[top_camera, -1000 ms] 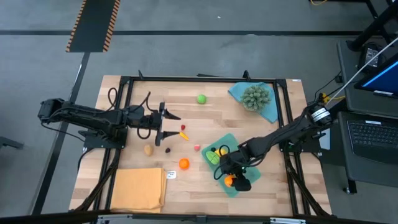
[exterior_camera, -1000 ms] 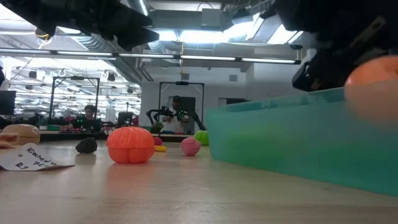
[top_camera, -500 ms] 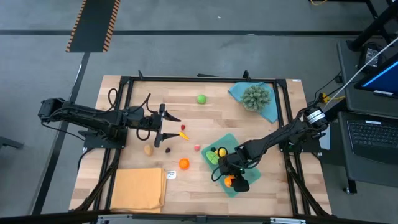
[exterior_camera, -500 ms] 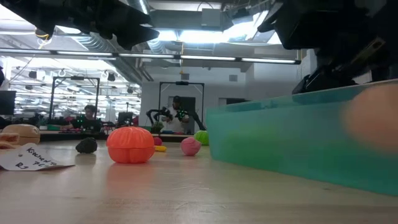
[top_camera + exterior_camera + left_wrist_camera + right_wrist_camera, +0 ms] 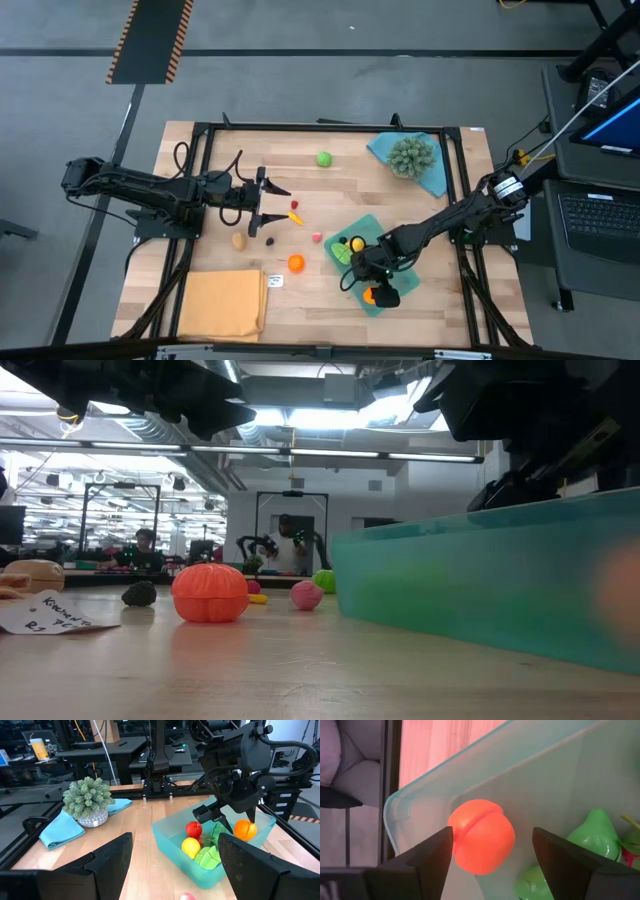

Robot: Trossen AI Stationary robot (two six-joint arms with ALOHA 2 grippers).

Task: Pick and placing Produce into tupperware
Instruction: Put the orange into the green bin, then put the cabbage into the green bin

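The right claw [image 5: 372, 288] hangs over the near corner of the tupperware [image 5: 352, 229], its fingers spread with one orange fruit [image 5: 481, 835] lying loose between them on the container floor, touched by neither finger. Just beyond that claw, inside the same container, lie one red piece [image 5: 194, 829], one yellow piece [image 5: 190, 847] and two or three green pieces [image 5: 592, 833]; the exact count of greens is hard to tell.

The left claw [image 5: 272, 202] waits above the counter [image 5: 330, 185] well to the left of the tupperware, fingers spread and holding nothing. Around its tips lie a small red and yellow piece [image 5: 295, 214] just beside it, a dark piece [image 5: 269, 240] and a tan piece [image 5: 239, 240] a little nearer the front edge. Between the two claws sit one pink piece [image 5: 317, 237] and one orange pumpkin-like piece [image 5: 296, 263]. One green ball [image 5: 324, 158] lies alone, farther back from both claws.

Other things on the counter: one orange-yellow cloth [image 5: 222, 303] at the front, with one small paper note [image 5: 274, 281] beside it; one blue cloth [image 5: 432, 172] at the back, carrying one grey-green plant in a white pot.

The counter is pale wood in a black frame on a grey floor. Beyond it the low view shows a large lit hall where a seated person [image 5: 144, 550] is at a desk.
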